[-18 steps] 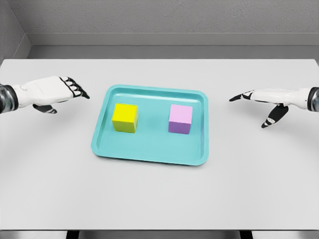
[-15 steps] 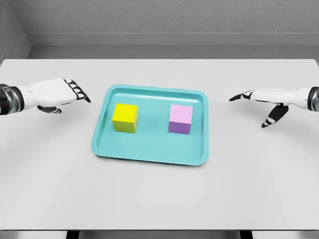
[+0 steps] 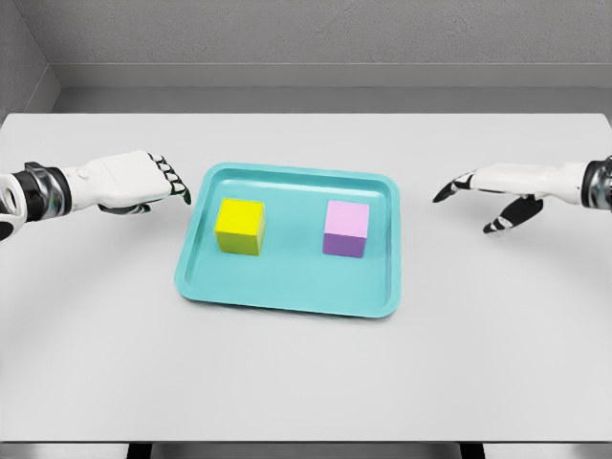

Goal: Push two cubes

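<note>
A yellow cube [image 3: 239, 226] sits in the left half of a teal tray [image 3: 287, 292], and a pink cube [image 3: 346, 229] sits in its right half, both upright and apart. My left hand [image 3: 163, 184] hovers just left of the tray's left rim, level with the yellow cube, its fingers curled loosely and holding nothing. My right hand [image 3: 459, 191] hangs to the right of the tray, fingers stretched out towards the pink cube, with a clear gap to the rim.
The tray lies in the middle of a pale grey table [image 3: 306, 382]. A grey wall [image 3: 306, 38] closes off the back.
My left hand has moved right and a little down, closer to the tray's left rim. My right hand has shifted slightly left and its thumb has drawn up. Neither cube has moved.
</note>
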Controlling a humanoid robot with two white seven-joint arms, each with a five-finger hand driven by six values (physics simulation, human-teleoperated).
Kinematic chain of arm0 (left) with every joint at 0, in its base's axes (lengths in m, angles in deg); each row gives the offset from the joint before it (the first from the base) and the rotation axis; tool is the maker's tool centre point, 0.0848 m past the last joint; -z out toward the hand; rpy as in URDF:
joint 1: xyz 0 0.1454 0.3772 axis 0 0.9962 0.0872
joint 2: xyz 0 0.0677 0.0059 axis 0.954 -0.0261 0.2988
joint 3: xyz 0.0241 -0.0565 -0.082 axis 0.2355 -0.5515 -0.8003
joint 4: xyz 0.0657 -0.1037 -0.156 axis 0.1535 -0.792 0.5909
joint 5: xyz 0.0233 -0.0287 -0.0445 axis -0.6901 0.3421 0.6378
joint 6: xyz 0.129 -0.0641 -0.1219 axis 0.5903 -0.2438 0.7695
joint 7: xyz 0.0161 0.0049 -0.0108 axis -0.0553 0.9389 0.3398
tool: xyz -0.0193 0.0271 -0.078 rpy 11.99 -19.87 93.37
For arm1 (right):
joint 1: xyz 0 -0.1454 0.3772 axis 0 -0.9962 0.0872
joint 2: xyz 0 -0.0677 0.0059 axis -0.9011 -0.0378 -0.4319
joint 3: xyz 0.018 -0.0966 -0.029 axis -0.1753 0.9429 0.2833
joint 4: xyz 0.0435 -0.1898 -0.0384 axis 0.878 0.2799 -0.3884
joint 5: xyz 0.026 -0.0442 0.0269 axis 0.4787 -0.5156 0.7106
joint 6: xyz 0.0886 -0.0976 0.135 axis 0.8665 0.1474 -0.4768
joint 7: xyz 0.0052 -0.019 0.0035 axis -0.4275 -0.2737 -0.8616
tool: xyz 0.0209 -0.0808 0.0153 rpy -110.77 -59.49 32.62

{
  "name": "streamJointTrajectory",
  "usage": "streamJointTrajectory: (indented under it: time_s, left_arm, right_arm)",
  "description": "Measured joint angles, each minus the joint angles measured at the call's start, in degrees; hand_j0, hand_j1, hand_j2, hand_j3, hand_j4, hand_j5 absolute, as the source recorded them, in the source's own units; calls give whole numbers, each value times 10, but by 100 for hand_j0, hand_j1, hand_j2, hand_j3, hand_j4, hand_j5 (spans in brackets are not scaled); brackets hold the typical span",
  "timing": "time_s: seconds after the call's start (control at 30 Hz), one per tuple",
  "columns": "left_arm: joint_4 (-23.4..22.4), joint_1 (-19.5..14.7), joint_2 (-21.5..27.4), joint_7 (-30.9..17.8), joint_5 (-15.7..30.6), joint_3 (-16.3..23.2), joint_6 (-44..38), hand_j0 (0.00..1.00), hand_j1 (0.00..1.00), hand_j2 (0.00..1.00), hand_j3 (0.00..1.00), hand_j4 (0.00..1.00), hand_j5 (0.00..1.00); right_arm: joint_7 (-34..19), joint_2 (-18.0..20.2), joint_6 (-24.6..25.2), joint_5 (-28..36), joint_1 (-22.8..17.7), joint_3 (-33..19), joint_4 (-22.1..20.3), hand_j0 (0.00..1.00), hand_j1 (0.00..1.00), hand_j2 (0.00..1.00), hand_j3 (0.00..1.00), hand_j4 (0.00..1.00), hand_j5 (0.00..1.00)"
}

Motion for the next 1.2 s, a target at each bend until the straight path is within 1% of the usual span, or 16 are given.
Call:
streamJointTrajectory:
  time_s: [0.03, 0.07, 0.13, 0.23, 0.37, 0.47, 0.57, 0.7, 0.83, 1.0, 1.2]
  left_arm:
    - [0, 0, 0, 0, 0, 0, 0, 70, 70, 70, 70, 70, 70]
    - [1, 0, -1, 0, 0, 0, 0, 70, 70, 70, 70, 70, 70]
    - [5, 0, -2, 0, 1, 0, 0, 70, 70, 70, 70, 70, 70]
    - [16, 1, -3, 0, 2, 1, 0, 70, 70, 70, 70, 70, 70]
    - [21, 7, -4, 1, 2, 2, 0, 70, 70, 70, 70, 70, 70]
    - [22, 7, -4, 1, 2, 2, 0, 70, 70, 70, 70, 70, 70]
    - [20, 7, -6, 1, 2, 2, 0, 70, 70, 70, 70, 70, 70]
    - [13, 7, -14, 1, -1, 2, 0, 70, 70, 70, 70, 70, 70]
    - [8, 7, -19, 1, -1, 2, 0, 70, 70, 70, 70, 70, 70]
    - [11, 7, -25, 1, 1, 2, 0, 70, 70, 70, 70, 70, 70]
    - [19, 8, -24, 2, 4, 14, 0, 70, 70, 70, 70, 70, 70]
  right_arm:
    - [0, 0, 0, -4, 0, 0, -2, 21, 21, 21, 21, 21, 21]
    - [0, -1, 0, -7, 0, 0, -3, 16, 16, 16, 16, 16, 16]
    - [0, -1, 0, -11, 4, 0, -5, 13, 13, 13, 13, 13, 13]
    - [0, -8, 0, -25, 16, 0, -14, 11, 11, 11, 11, 11, 11]
    - [0, -22, 0, -65, 25, 4, -39, 10, 10, 10, 10, 10, 10]
    - [0, -34, 0, -86, 42, 21, -47, 10, 10, 10, 10, 10, 10]
    - [0, -46, 0, -108, 52, 40, -52, 10, 10, 10, 10, 10, 10]
    - [0, -56, 0, -132, 59, 63, -71, 10, 10, 10, 10, 10, 10]
    - [0, -56, 0, -139, 62, 71, -99, 10, 10, 10, 10, 10, 10]
    - [0, -54, 0, -142, 71, 82, -125, 10, 10, 10, 10, 10, 10]
    - [0, -55, 0, -142, 76, 100, -136, 10, 10, 10, 10, 10, 10]
